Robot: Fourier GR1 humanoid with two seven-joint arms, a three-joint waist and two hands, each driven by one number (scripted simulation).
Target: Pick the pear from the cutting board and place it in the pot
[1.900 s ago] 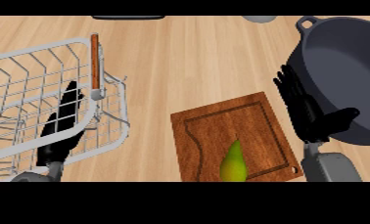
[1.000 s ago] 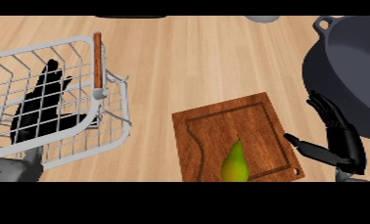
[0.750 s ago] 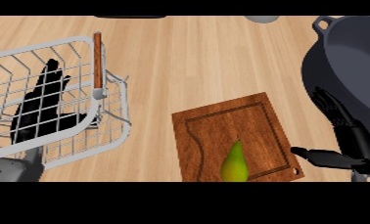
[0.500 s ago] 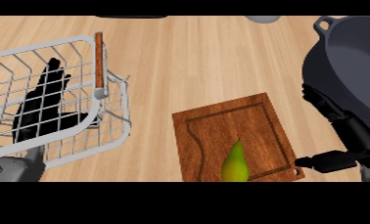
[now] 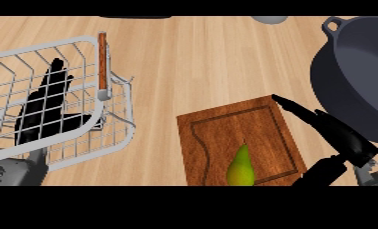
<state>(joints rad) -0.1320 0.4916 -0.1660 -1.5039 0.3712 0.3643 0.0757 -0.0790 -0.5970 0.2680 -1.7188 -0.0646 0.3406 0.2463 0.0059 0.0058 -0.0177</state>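
Note:
A green pear (image 5: 241,167) lies on the near part of the wooden cutting board (image 5: 221,130), stem pointing away from me. A dark grey pot (image 5: 353,78) stands at the right edge, beyond the board. My right hand (image 5: 341,139) is open at the board's right side, fingers stretched over its far right corner, thumb low near the board's front right corner. It sits right of the pear without touching it. My left hand (image 5: 46,110) rests open at the left, fingers up, seen behind the wire basket.
A white wire basket (image 5: 111,118) with a brown handle (image 5: 102,60) stands at the left on the wooden counter. A grey object (image 5: 269,19) and a dark one (image 5: 133,17) peek in at the far edge.
My right hand has swung left from beside the pot, its fingers now reaching over the board's far right corner. The left hand has shifted up and left behind the basket; the pear and pot have stayed put.

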